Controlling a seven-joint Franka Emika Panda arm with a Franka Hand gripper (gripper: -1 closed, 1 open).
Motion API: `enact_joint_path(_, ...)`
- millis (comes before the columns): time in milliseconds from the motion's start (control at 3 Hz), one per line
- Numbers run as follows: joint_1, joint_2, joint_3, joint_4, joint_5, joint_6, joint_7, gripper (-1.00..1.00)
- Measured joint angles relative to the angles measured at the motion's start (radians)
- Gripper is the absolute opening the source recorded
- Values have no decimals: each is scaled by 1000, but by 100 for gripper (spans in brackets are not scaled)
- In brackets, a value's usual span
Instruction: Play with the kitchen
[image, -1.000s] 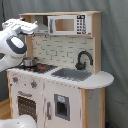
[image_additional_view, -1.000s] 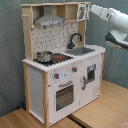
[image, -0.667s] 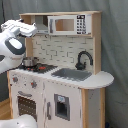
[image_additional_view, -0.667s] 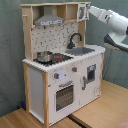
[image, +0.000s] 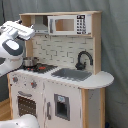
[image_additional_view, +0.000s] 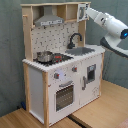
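The kitchen (image: 65, 80) (image_additional_view: 60, 65) is a white and light-wood toy unit. It has a black faucet (image: 84, 60) (image_additional_view: 75, 39) over a grey sink (image: 74, 74) (image_additional_view: 83, 50). A small metal pot (image: 30, 61) (image_additional_view: 44, 56) sits on the stove. The oven door (image: 25, 104) (image_additional_view: 64, 96) is shut. A hood (image_additional_view: 50, 20) and a microwave cabinet (image: 67, 24) sit at the top. My gripper (image: 31, 31) (image_additional_view: 84, 11) hangs at top-shelf height in front of the upper part. I see nothing in it.
The white arm (image: 11, 50) (image_additional_view: 112, 27) reaches in from the first exterior view's left and the second exterior view's right. A wooden floor (image_additional_view: 100, 112) lies in front of the kitchen. A grey curtain (image: 115, 45) hangs behind it.
The arm's hand has dipped slightly in the first exterior view. Nothing on the kitchen has moved.
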Motion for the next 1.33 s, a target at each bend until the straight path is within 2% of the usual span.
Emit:
enact_joint_path(667, -88, -100, 12, 31, 3, -40, 179, 100)
enact_joint_path(1333, -139, -185, 16, 63, 4, -124, 374, 100)
